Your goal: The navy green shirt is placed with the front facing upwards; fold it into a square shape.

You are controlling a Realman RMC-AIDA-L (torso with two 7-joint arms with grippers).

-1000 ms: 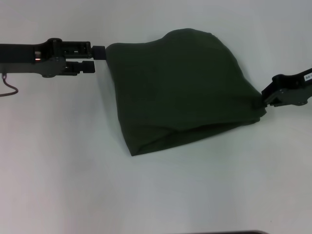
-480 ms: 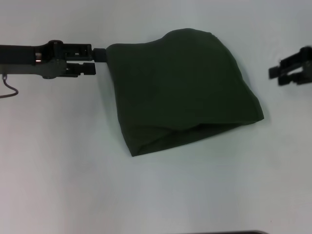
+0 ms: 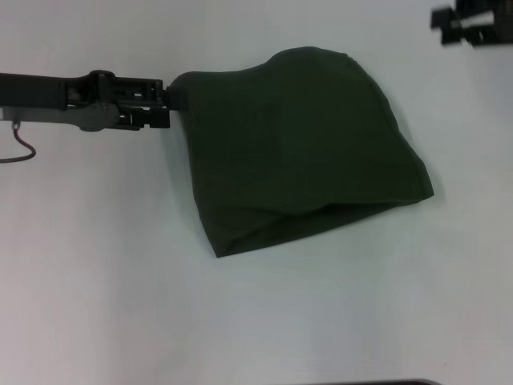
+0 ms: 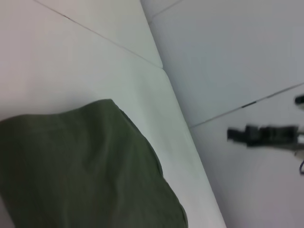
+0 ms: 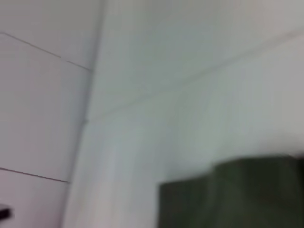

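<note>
The right gripper [image 3: 442,20], which a second ago touched the right corner of the navy green shirt [image 3: 300,148], now sits at the far right, well apart. The left gripper [image 3: 166,103] hovers above the shirt's far-left corner.

The folded shirt [image 3: 300,148] lies mid-surface [image 3: 120,305]. The left end effector [image 3: 164,100] hovers above its far left corner. The right end effector [image 3: 473,20] sits well apart, far right.
</note>
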